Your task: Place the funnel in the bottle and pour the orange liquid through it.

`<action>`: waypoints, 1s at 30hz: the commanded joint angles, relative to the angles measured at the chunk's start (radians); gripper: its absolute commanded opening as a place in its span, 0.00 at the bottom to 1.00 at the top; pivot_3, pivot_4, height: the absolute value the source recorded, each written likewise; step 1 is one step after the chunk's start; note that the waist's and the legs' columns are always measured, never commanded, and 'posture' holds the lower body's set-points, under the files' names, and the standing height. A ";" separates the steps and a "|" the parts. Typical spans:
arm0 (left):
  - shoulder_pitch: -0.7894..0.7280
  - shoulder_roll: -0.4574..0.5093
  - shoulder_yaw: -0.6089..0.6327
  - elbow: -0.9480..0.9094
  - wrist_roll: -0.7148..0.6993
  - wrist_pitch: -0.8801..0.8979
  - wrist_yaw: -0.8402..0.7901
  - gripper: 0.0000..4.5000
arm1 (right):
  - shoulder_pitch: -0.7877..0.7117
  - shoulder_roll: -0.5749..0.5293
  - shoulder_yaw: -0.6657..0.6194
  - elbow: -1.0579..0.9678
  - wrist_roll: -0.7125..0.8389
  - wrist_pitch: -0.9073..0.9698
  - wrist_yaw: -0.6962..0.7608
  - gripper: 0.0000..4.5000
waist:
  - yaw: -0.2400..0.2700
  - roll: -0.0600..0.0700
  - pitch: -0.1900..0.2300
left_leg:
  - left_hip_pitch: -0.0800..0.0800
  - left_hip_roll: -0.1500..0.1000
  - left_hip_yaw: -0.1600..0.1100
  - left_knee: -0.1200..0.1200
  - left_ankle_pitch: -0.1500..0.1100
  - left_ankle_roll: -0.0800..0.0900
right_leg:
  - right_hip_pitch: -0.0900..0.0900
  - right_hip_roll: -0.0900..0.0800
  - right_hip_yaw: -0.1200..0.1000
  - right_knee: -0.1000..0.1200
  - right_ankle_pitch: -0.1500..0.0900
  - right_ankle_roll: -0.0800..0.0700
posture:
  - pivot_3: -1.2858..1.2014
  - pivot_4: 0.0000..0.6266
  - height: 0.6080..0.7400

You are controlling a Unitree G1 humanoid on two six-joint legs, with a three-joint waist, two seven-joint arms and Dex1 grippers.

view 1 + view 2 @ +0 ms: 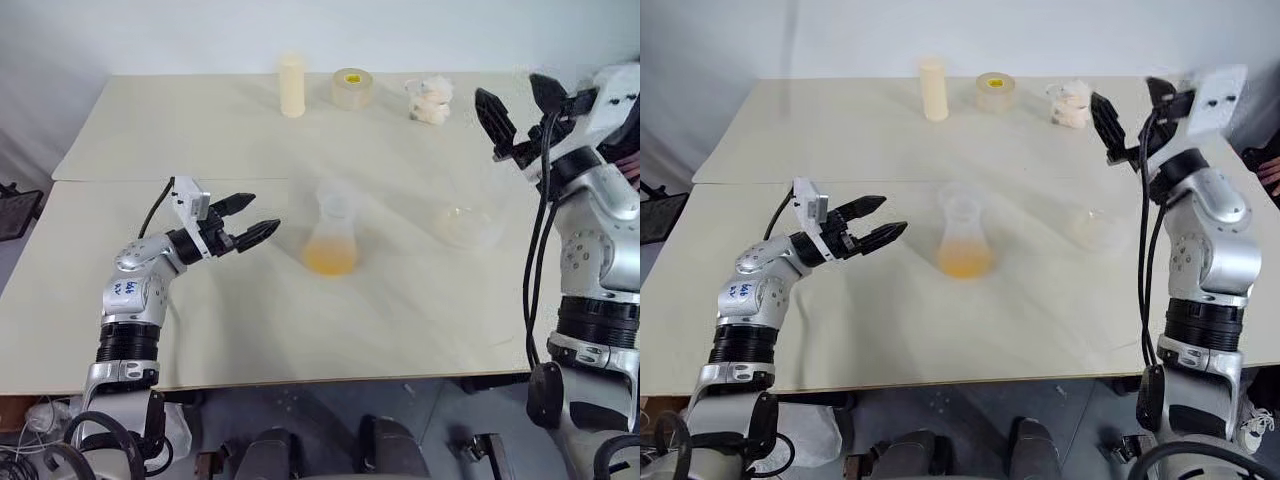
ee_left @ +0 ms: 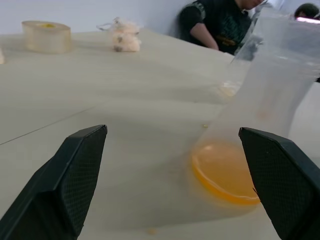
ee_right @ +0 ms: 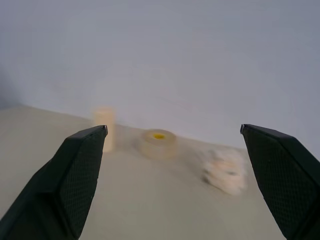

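The clear colourless cone-bodied bottle [image 1: 331, 238] stands upright near the middle of the pale table, a small transparent funnel [image 1: 332, 201] seated in its short neck. A shallow pool of translucent yellow-orange liquid [image 2: 223, 172] lies in the bottle's wide base

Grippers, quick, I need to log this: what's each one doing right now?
Left gripper: open, empty, beside the bottle.
Right gripper: open, empty, raised over the table's right side.
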 commanded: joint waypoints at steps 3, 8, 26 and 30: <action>0.016 0.023 0.011 -0.070 -0.015 0.008 -0.016 1.00 | 0.082 -0.096 0.053 -0.208 0.108 0.099 0.184 1.00 | 0.004 0.000 0.000 | 0.000 0.000 -0.002 0.000 0.000 0.000 | 0.001 0.000 0.000 0.000 0.000 0.000 | 0.52 0.24 1.00; 0.063 0.041 0.021 -0.089 -0.009 -0.051 -0.054 1.00 | 0.358 -0.221 0.024 -0.382 0.212 0.155 0.384 1.00 | 0.027 -0.001 0.000 | -0.001 -0.003 -0.002 0.000 0.000 0.000 | 0.001 0.000 -0.001 -0.002 0.000 0.000 | 0.52 0.24 1.00; 0.172 0.188 -0.039 -0.108 0.022 -0.183 -0.280 1.00 | 0.747 -0.234 -0.020 -0.269 0.082 -0.092 0.494 1.00 | 0.052 -0.001 0.000 | -0.001 0.000 0.007 0.008 0.000 0.000 | 0.003 0.000 0.001 -0.005 0.000 0.000 | 0.52 0.24 1.00; 0.174 0.191 -0.030 -0.115 0.019 -0.169 -0.264 1.00 | 0.739 -0.227 -0.009 -0.255 0.074 -0.103 0.481 1.00 | 0.053 -0.001 0.000 | -0.001 0.000 0.007 0.008 0.000 0.000 | 0.003 0.000 0.001 -0.005 0.000 0.000 | 0.52 0.24 1.00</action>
